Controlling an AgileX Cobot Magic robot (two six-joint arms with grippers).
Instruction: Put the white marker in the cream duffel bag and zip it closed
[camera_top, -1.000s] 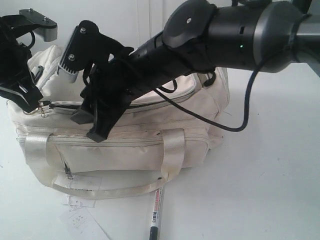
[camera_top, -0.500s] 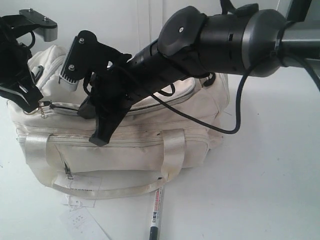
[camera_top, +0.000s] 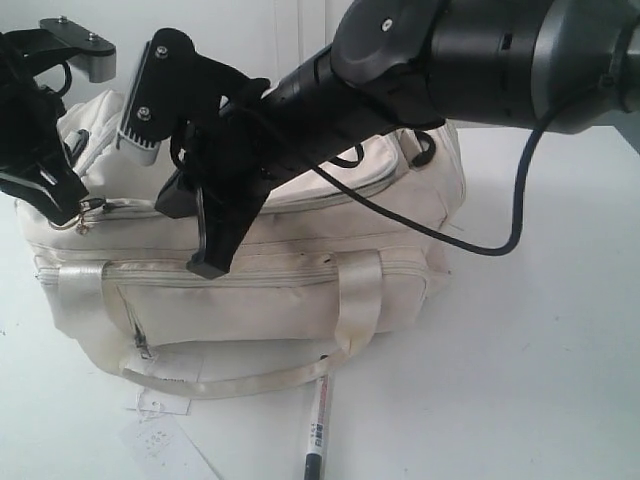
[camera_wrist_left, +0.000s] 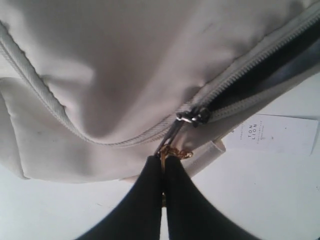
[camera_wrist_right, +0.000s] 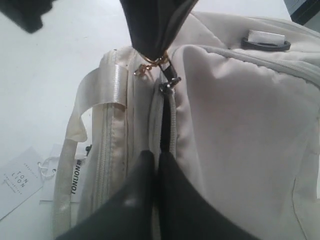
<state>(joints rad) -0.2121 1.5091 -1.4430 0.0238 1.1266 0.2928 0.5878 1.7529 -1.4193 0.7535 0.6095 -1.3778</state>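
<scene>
The cream duffel bag (camera_top: 300, 300) sat on the table (camera_top: 530, 380). The left gripper (camera_wrist_left: 163, 164) pinched its gold zipper pull (camera_wrist_left: 173, 152); the right gripper (camera_wrist_right: 156, 159), fingers pressed together, rested at the top zipper (camera_wrist_right: 165, 125) — the white marker (camera_top: 318, 420) lay outside, by the front handle (camera_top: 357, 300).

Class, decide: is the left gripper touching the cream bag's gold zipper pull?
Touching. The left wrist view shows the left gripper shut on the gold zipper pull of the cream duffel bag, with no gap between them.

left end effector (camera_wrist_left: 162, 164): jaws pinched on zip pull (camera_wrist_left: 174, 153), at end of cream duffel bag (camera_top: 290, 300) | right end effector (camera_top: 207, 266): jaws together, angled down over bag's top
</scene>
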